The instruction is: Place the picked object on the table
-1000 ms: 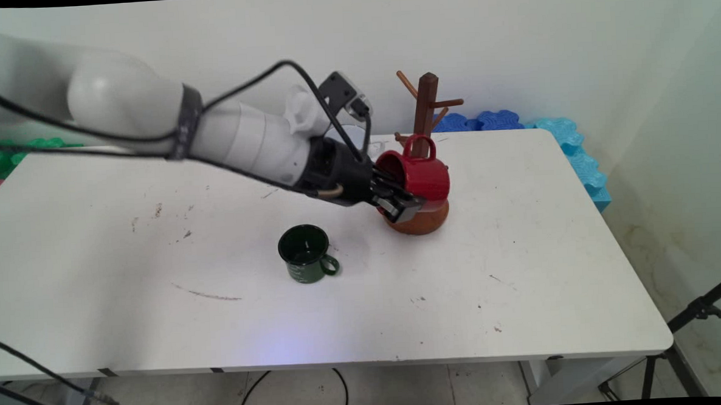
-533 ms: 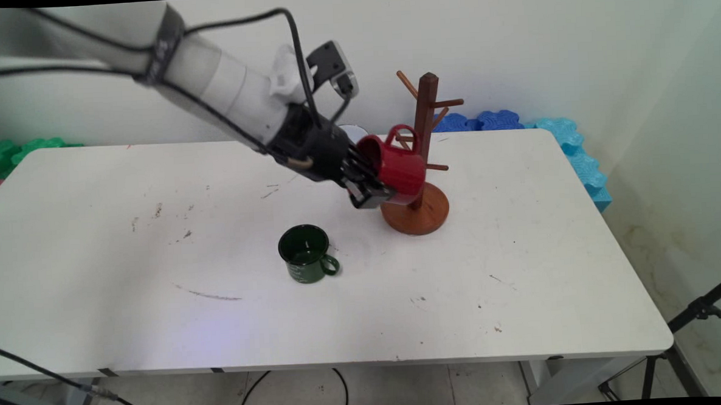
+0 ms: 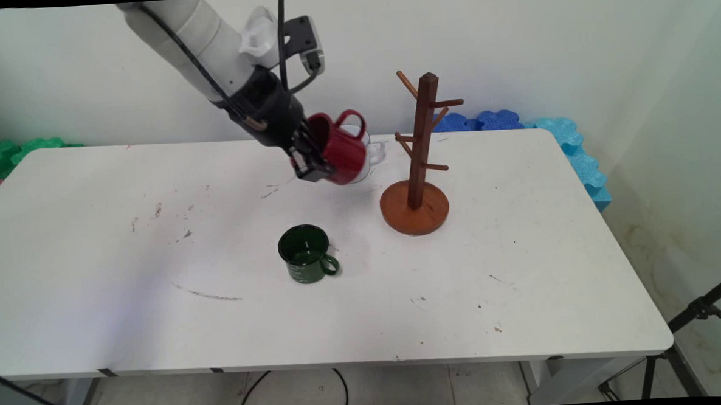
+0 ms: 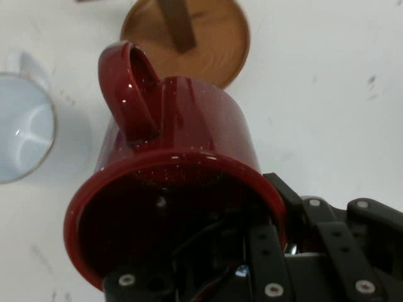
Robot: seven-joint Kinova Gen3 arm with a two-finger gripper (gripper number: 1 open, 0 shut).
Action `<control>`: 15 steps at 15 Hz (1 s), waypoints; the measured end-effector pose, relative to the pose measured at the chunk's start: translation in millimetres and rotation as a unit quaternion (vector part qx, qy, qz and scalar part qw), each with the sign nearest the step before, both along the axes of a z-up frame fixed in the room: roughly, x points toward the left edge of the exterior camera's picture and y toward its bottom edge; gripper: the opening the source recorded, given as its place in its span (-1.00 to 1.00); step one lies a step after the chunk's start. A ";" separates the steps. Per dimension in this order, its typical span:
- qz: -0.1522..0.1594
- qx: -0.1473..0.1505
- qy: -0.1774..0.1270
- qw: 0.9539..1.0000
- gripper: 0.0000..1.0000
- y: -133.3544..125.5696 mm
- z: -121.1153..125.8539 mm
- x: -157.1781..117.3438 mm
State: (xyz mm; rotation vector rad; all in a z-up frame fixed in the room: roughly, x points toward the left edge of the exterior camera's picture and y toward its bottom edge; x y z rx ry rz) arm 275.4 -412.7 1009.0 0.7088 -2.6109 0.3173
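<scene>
You see a glossy dark red mug [image 3: 341, 154] in the black gripper [image 3: 311, 165], a dark green mug [image 3: 305, 253], a clear-white mug [image 4: 22, 129], and a reddish-brown wooden rack [image 3: 418, 163]

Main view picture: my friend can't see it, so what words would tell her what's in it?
A robot's black gripper holds a red mug in the air above a white table. A wooden mug tree stands to its right, a green mug nearer the camera.

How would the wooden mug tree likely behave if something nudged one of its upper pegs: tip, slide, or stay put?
The mug tree is a tall, thin post on a wide round base, so a light nudge would probably only shift or rock it. A harder push high up might tip it, since no mug hangs on it. The thin pegs look like its most breakable part.
</scene>
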 end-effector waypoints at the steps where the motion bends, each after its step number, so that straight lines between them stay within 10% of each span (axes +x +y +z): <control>1: -0.002 0.002 -0.008 1.000 -1.00 -2.3 1.1 1.9; 15: -0.046 0.034 -0.128 0.990 -1.00 -48.4 -25.0 18.9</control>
